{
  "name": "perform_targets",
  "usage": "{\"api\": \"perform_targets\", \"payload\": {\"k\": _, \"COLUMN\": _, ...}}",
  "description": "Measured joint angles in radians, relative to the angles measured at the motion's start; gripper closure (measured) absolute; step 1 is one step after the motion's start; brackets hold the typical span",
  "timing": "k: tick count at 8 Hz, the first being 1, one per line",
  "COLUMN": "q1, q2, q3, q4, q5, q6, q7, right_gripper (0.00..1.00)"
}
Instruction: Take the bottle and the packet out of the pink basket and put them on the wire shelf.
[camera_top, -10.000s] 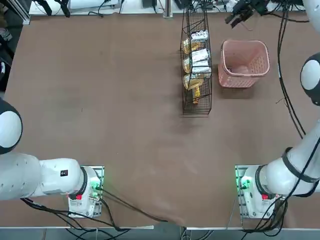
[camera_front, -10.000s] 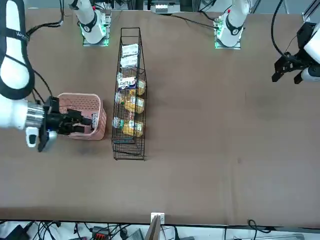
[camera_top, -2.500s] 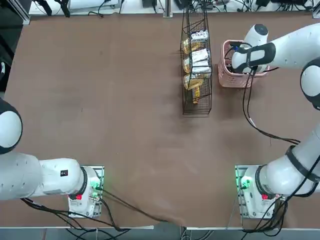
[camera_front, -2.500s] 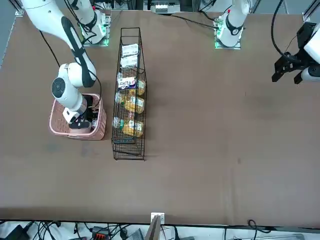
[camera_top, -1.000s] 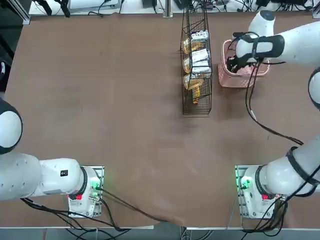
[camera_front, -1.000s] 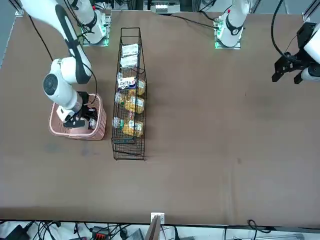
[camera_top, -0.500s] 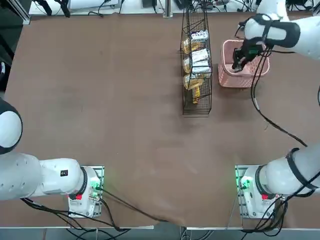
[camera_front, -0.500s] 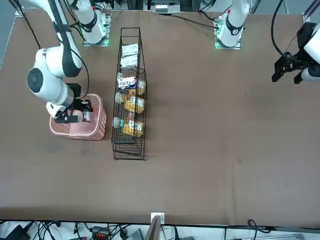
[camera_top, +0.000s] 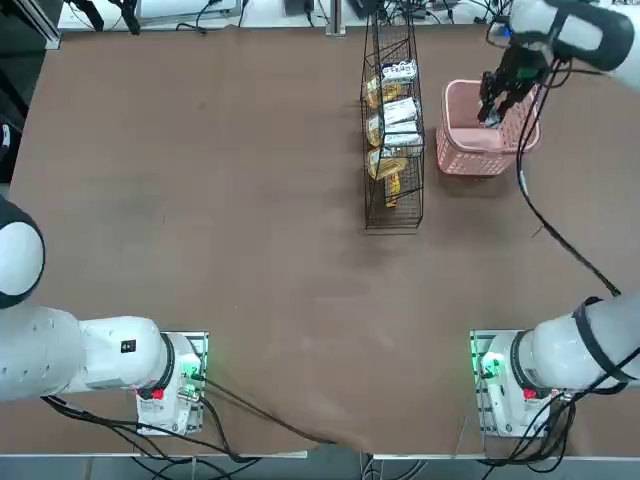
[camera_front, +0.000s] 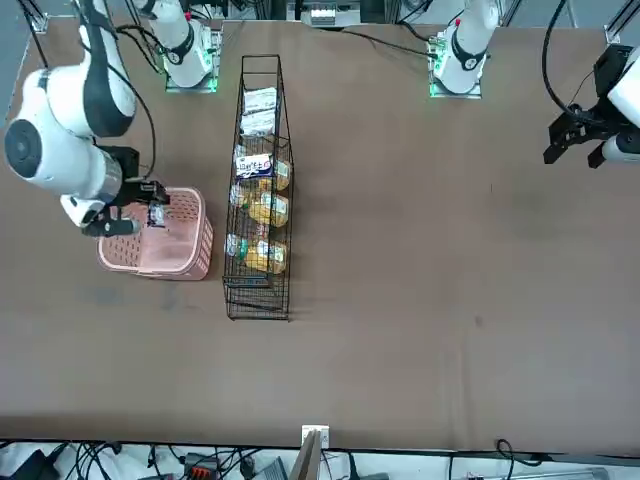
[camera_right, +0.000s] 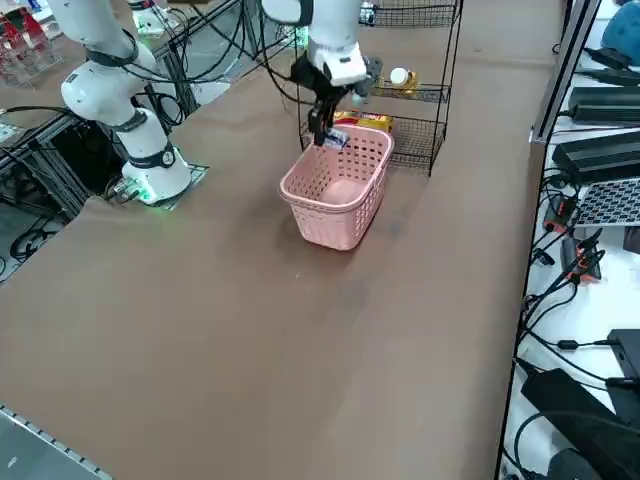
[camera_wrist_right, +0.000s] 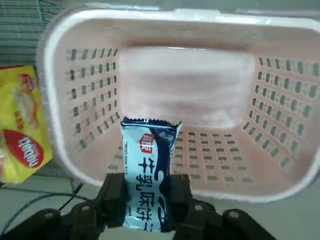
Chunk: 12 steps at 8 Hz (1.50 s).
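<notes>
Up out of the basket came my right claw (camera_wrist_right: 146, 199) since a second before, and it hung above the rim, clenched on the white packet (camera_wrist_right: 146, 172). Under it, the pink basket (camera_wrist_right: 235, 125) looked bare inside from my wrist camera. Just beside that stood the wire shelf (camera_top: 392, 130), already carrying packets, with a yellow packet (camera_wrist_right: 21, 125) showing through its bars.

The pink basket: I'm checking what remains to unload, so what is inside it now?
Nothing shows inside the pink basket: the wrist view shows its bare floor. The right gripper holds the packet above it, hiding a small part of the near wall.
</notes>
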<state>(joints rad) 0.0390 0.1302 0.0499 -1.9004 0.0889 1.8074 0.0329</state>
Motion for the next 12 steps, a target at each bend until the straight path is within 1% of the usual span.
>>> {"api": "perform_targets", "payload": {"k": 2, "q1": 0.001, "q2": -0.004, "q3": 0.005, "q4": 0.134, "q5": 0.0, "q6": -0.122, "q7": -0.004, "right_gripper": 0.57}}
{"api": "perform_targets", "payload": {"k": 3, "q1": 0.002, "q2": -0.006, "q3": 0.015, "q4": 0.2, "q5": 0.0, "q6": -0.162, "q7": -0.008, "right_gripper": 0.57}}
{"api": "perform_targets", "payload": {"k": 4, "q1": 0.003, "q2": -0.008, "q3": 0.033, "q4": 0.261, "q5": 0.001, "q6": -0.192, "q7": -0.011, "right_gripper": 0.57}}
{"api": "perform_targets", "payload": {"k": 5, "q1": 0.004, "q2": -0.008, "q3": 0.064, "q4": 0.319, "q5": 0.001, "q6": -0.218, "q7": -0.011, "right_gripper": 0.57}}
{"api": "perform_targets", "payload": {"k": 7, "q1": 0.007, "q2": -0.009, "q3": 0.149, "q4": 0.41, "q5": 0.001, "q6": -0.238, "q7": -0.014, "right_gripper": 0.57}}
{"api": "perform_targets", "payload": {"k": 8, "q1": 0.009, "q2": -0.009, "q3": 0.194, "q4": 0.443, "q5": -0.002, "q6": -0.241, "q7": -0.038, "right_gripper": 0.57}}
{"api": "perform_targets", "payload": {"k": 9, "q1": 0.012, "q2": -0.009, "q3": 0.227, "q4": 0.466, "q5": -0.011, "q6": -0.242, "q7": -0.089, "right_gripper": 0.57}}
{"api": "perform_targets", "payload": {"k": 12, "q1": 0.015, "q2": -0.002, "q3": 0.273, "q4": 0.532, "q5": -0.022, "q6": -0.242, "q7": -0.298, "right_gripper": 0.57}}
